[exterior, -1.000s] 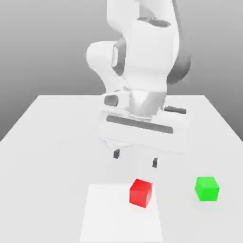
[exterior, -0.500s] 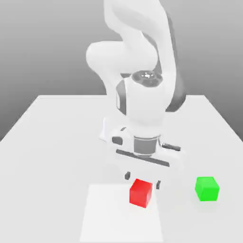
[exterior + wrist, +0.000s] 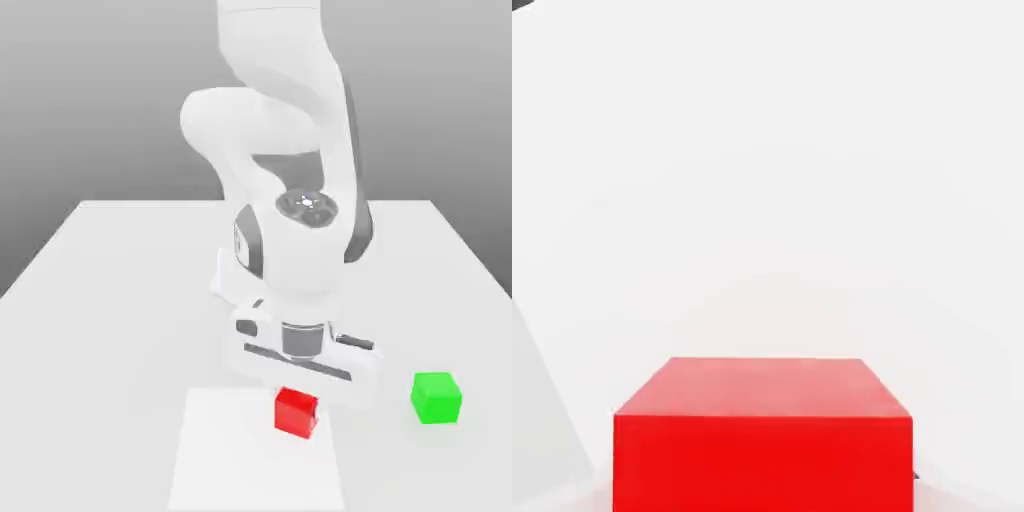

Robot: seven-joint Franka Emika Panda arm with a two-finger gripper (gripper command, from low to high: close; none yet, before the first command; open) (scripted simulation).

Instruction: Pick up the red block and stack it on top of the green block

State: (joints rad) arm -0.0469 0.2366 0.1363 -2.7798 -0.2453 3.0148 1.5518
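Exterior view: the white arm [image 3: 290,200] bends forward and down over the white desk [image 3: 120,300], its hand pointing straight down onto the red block [image 3: 296,411]. The jaws are drawn in and pinching the red block, with the gripper [image 3: 297,400] sitting right over the cube's top, so that the hand's body hides the upper rear edge of the cube. The fingers themselves are mostly hidden behind the hand and the block, so the contact at the cube's sides is likely rather than plainly shown.

The red block sits at the far edge of a paler square patch [image 3: 250,460] on the desk, on the side of that patch toward the exterior view's right. Whether the cube still touches the desk cannot be told from here.

The green block [image 3: 436,397] stands on the desk well apart from the red block, toward the exterior view's right of it and roughly level with it, upright, with nothing touching it.

In the hand view the red block [image 3: 762,435] appears very close, its top face and one side face showing squarely, with bare white desk [image 3: 762,150] stretching beyond it.
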